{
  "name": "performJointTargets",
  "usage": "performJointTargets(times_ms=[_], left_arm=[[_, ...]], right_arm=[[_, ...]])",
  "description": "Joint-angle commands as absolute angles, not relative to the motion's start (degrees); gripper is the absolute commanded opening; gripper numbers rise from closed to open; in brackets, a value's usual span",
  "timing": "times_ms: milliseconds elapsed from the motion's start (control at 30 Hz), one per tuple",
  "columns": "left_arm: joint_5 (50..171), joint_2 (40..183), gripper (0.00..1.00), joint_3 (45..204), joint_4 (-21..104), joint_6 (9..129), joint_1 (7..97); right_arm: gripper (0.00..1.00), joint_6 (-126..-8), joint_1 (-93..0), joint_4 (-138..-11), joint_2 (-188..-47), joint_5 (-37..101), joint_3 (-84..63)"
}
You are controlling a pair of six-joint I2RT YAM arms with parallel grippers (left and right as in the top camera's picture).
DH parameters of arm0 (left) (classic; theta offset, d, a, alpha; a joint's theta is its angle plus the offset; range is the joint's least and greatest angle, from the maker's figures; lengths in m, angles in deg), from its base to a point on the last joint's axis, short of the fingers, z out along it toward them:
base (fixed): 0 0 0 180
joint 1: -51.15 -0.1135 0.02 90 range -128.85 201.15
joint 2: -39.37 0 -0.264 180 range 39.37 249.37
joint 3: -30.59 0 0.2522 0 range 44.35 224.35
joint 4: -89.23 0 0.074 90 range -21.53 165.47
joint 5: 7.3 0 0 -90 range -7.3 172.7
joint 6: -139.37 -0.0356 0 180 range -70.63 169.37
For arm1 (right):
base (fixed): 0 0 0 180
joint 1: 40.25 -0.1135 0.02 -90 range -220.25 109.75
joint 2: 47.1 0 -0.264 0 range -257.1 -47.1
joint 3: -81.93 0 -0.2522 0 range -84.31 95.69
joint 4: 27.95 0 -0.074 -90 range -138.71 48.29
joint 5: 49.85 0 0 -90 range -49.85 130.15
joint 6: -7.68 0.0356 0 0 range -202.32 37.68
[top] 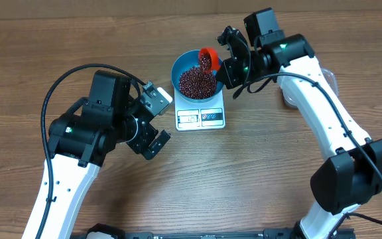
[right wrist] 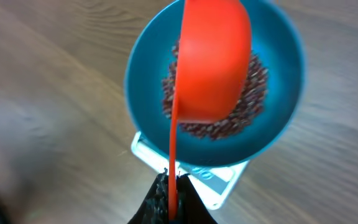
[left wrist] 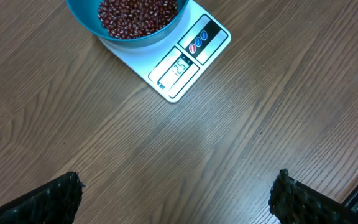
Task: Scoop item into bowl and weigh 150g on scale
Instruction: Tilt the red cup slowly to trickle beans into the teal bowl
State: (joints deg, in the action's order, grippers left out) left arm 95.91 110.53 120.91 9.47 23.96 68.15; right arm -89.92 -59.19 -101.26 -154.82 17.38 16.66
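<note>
The blue bowl [top: 178, 69] stands on the white scale [top: 201, 118] and holds a heap of dark red-brown beans [top: 196, 82]. My right gripper [top: 225, 69] is shut on the thin handle of an orange-red scoop [top: 207, 58], which is tipped over the bowl's far right rim. In the right wrist view the scoop [right wrist: 211, 59] shows its back above the beans [right wrist: 253, 84] inside the bowl [right wrist: 145, 74], with the scale [right wrist: 219, 180] just below. My left gripper [top: 150, 126] hangs open left of the scale, over bare table. The left wrist view shows the bowl [left wrist: 82, 15], beans [left wrist: 135, 14] and scale [left wrist: 188, 56].
A clear plastic tub [top: 329, 78] peeks out behind my right arm at the right. The wooden table [top: 257, 166] stretches all round the scale.
</note>
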Motion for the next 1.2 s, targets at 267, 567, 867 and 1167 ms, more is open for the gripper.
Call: performJointTargets(times_ms=[267, 567, 867, 1167], left_arm=[[96.19, 110.63, 1.00, 122.24, 9.69, 24.53, 68.04], [96.19, 110.63, 0.99, 122.24, 9.69, 24.53, 68.06], [96.19, 110.63, 1.00, 122.24, 9.69, 24.55, 68.06], [96.19, 110.63, 1.00, 122.24, 9.69, 24.55, 68.06]], right_arm=[[0.04, -91.82, -60.54, -98.90, -153.07, 22.91, 18.04], [0.04, -93.26, -60.85, -99.58, -153.07, 25.05, 18.04], [0.04, -93.26, -64.85, -101.04, -153.07, 33.08, 18.04], [0.04, -93.06, -65.70, -100.60, -153.07, 33.05, 18.04]])
